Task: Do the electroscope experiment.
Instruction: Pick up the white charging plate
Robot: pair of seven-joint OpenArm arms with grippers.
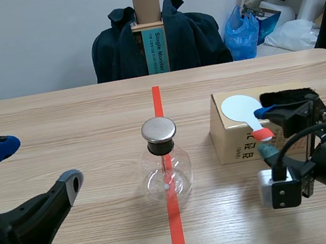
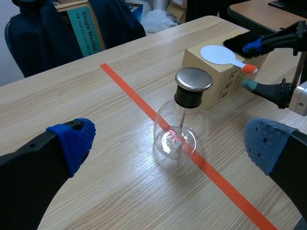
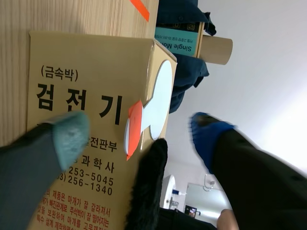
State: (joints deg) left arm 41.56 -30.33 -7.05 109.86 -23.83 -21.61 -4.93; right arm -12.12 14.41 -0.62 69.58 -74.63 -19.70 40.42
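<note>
The flask is a round-bellied bulb of clear glass with a short black neck and a flat brushed-metal cap. It stands on the orange-red tape line in the middle of the pale wood-grain bench. The left wrist view shows most plainly the thin metal rod hanging from the cap inside the glass. The left hand hovers near the flask, released, its blue and grey dotted pads wide apart with nothing between them.

Beside the flask, toward the right arm, sits a tan cardboard box. On its top lie a flat white paddle, round with an orange-red handle, and a tuft of shaggy black fur. The right hand is turned sideways at the box, closing. One finger is over the box top and the other in front of its printed side, with the paddle's handle sticking out between them. Whether a pad touches the handle I cannot tell.

The right wrist view best shows that printed side: bold black Korean letters above smaller red lines. The scene view takes in a dark jacket draped over a chair beyond the bench, and a blue plastic bag.
</note>
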